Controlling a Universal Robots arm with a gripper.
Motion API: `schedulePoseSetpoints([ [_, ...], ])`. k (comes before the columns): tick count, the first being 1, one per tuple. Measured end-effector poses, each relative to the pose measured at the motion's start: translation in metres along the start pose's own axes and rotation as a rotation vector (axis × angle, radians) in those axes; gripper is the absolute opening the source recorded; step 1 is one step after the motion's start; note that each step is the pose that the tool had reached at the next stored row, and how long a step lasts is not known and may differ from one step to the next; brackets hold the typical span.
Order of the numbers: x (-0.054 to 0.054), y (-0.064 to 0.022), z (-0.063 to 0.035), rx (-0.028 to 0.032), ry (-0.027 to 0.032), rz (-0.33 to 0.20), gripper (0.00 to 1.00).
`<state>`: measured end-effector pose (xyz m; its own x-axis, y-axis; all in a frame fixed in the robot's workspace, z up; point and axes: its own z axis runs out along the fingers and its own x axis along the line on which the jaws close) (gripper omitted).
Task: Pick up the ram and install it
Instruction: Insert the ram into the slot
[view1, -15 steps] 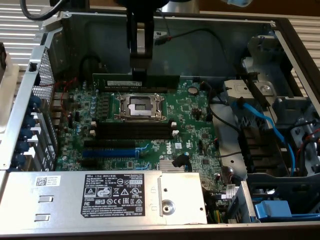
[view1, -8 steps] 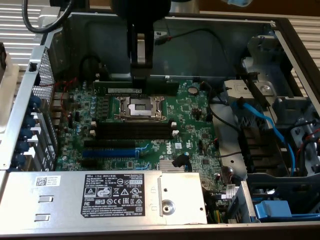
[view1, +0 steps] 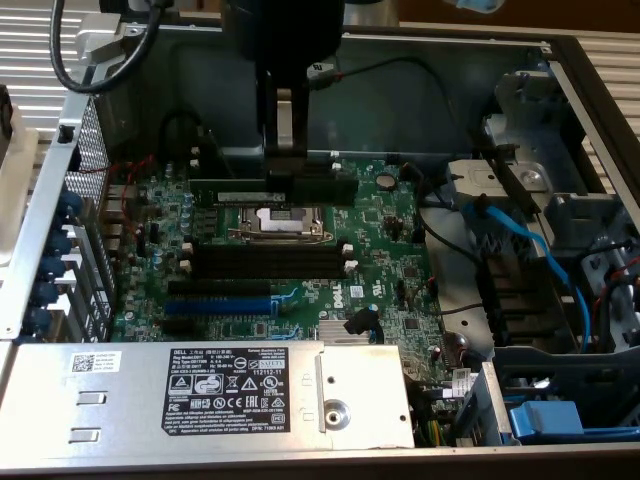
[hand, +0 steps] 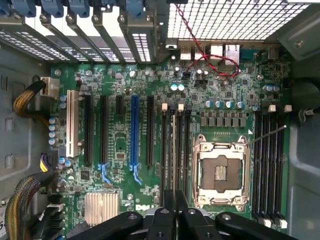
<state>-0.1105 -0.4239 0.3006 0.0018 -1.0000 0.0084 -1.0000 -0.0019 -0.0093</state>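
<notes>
One case (view1: 560, 60): open, with the board (view1: 400, 250) facing up. Hours below are read in the exterior view, with the socket (view1: 280, 218) as the dial's centre.
Grille (view1: 95, 150): at 9 o'clock on the case's end wall, with blue tabs (view1: 68, 215) in a row just under it.
Metal box (view1: 120, 400): at 7 o'clock along the near edge, grey, with a black printed sticker on top.
Blue slot (view1: 235, 302): at 7 o'clock, lying among black slots of the same run.
Memory slots (view1: 265, 262): at 6 o'clock, just beside the socket. They are black, with white clips (view1: 347, 250) at their right ends.
Gripper (view1: 285, 172): mine, reaching straight down from 12 o'clock.
Jaws: clenched on the ram (view1: 320, 190), gripping it about mid-length.
Ram: at 12 o'clock from the socket, level and parallel to the memory slots, with a white label (view1: 240, 197) near its left end. I cannot tell whether it touches the board.
Fingertips (hand: 169, 202): in the wrist view they hang over one end of the black slots between the blue slot and the socket.
Heatsink (view1: 345, 335): at 5 o'clock, small and silver.
Blue cable (view1: 530, 245): at 3 o'clock, well apart from me, curving over the drive bay.
</notes>
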Motion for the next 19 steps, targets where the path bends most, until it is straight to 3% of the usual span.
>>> schedulePoseSetpoints([
  [9, 0.006, -0.0018, 0.0048, -0.0004, -0.0001, -0.027, 0.12],
  [19, 0.005, -0.0030, 0.0118, -0.0004, -0.0023, -0.025, 0.12],
])
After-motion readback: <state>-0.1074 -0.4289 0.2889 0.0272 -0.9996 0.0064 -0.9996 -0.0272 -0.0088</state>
